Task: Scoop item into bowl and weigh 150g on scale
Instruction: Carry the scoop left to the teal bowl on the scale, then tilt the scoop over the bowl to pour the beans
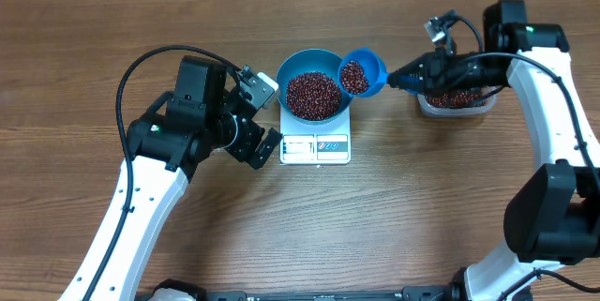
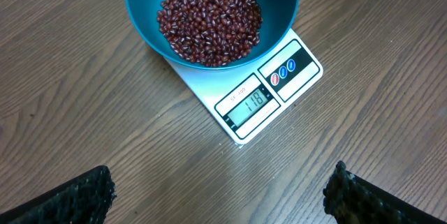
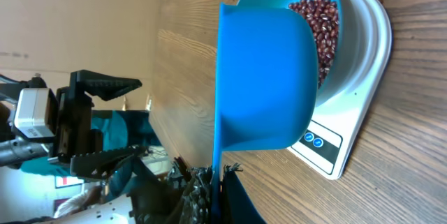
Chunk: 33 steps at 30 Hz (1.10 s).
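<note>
Scoop (image 3: 262, 77) fills the right wrist view, its blue underside close to the lens, with its handle running down into the right gripper (image 1: 405, 78). Jaws clamped together on that handle. From overhead the scoop's mouth faces up with a load of beans in it, and it sits at the bowl's right rim, overlapping it – whether it touches the rim I cannot tell.

Bowl (image 2: 283, 8) stands on the scale (image 2: 209, 91), wider than the platform, so only the front edge with the display and buttons shows. Display reads 118.

Beans (image 2: 209, 18) lie in a dark red-brown heap covering the bowl's bottom; blue wall shows bare above them all round.

Left gripper (image 1: 266, 115) is just left of the scale, fingers wide apart, nothing between them. Left wrist view shows both dark fingertips at the bottom corners, with the scale and bowl ahead of them.

Clear tub (image 1: 457, 102) with more beans sits on the table (image 1: 422, 207) to the right, partly under the right arm, well apart from the scale.

Bare wood grain lies all round the scale but for a stray bean near the bowl.
</note>
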{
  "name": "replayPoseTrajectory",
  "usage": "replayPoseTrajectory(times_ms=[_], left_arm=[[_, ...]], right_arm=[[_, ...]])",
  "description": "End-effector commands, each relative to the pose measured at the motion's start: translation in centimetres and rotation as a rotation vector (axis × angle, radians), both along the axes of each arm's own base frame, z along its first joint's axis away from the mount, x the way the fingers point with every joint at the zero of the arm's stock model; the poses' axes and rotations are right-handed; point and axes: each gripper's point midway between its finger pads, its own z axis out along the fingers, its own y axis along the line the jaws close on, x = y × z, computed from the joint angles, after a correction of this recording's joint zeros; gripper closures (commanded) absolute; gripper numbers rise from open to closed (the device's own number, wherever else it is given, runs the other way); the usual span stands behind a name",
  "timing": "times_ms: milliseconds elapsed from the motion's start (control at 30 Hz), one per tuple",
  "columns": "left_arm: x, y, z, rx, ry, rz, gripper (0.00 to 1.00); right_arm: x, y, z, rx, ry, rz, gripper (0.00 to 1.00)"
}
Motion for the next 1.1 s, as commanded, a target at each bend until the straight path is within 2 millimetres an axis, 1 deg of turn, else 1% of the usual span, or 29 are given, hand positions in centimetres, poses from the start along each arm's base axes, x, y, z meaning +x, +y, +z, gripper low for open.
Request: replayPoseTrajectory(times_ms=[0,233,300,567,867,967,1067], left_arm=[[-0.1,-0.3,-0.3,-0.016,0.020,0.004,0.00],[-0.1,-0.3,-0.3,-0.016,0.020,0.004,0.00],[-0.1,-0.3,-0.3,-0.016,0.020,0.004,0.00],[-0.1,-0.3,-0.3,-0.016,0.020,0.004,0.00],[-0.1,-0.3,-0.3,-0.016,0.020,0.004,0.00],[-0.1,-0.3,-0.3,-0.016,0.020,0.004,0.01],[-0.1,-0.3,-0.3,-0.016,0.020,0.004,0.00]], right_arm=[[0.7,1.2,0.8,-0.054,-0.026,0.008,0.96],[0.7,4.1,-0.3,-0.149,-0.036,0.039,0.96],[0.7,4.5,-0.5,-0.170,-0.039,0.042,0.96],[1.1,6.0,-1.3,-0.247,-0.085,0.055,0.96],[1.6,7.1,-3.1,-0.445,-0.131,0.032,0.96],[1.7,7.9,-3.0,-0.462,-0.160,0.040,0.96],[2.2,8.1,-2.5,-0.515,-0.196,0.017,0.96]])
